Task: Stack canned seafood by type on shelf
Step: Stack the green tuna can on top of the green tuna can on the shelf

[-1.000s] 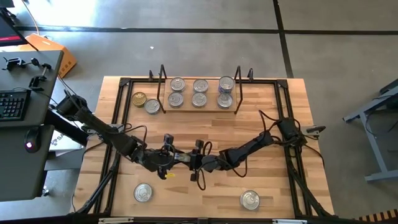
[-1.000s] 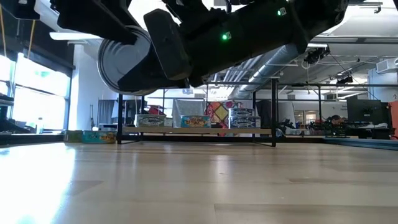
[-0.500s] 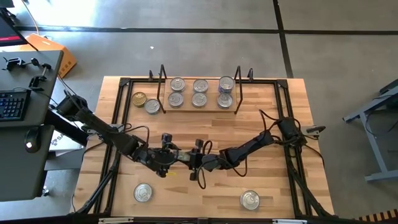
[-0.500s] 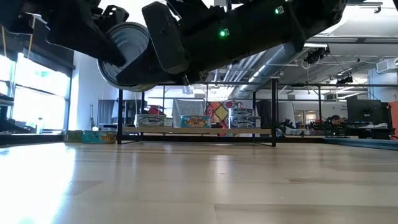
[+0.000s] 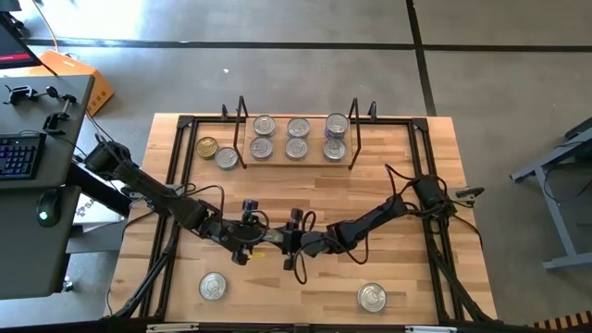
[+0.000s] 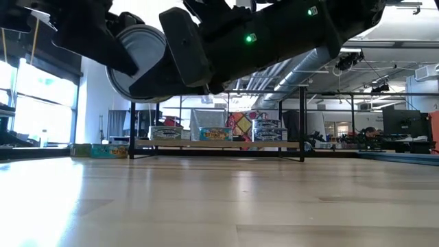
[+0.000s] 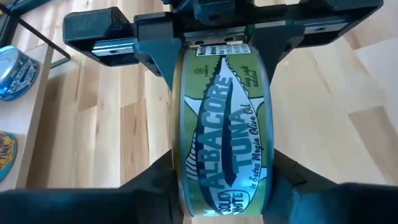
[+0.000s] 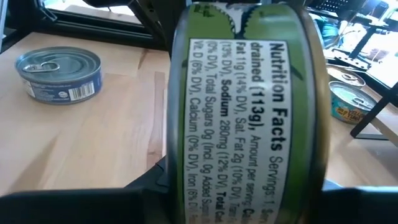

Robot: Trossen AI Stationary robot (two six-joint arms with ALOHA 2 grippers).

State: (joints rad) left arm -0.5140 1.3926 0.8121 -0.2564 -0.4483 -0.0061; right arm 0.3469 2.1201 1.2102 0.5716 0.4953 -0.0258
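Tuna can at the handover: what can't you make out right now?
- High view: tuna can hidden beneath left gripper and right gripper.
- High view: tins on the shelf show lids only; types unreadable.
- Low view: shelf labels too small.
- Wrist views: the can blocks most of the table.

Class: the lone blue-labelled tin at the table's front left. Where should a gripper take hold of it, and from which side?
Grip the blue-labelled tin across its curved side wall, coming straight down from above: it stands flat, lid up, with bare table all around.
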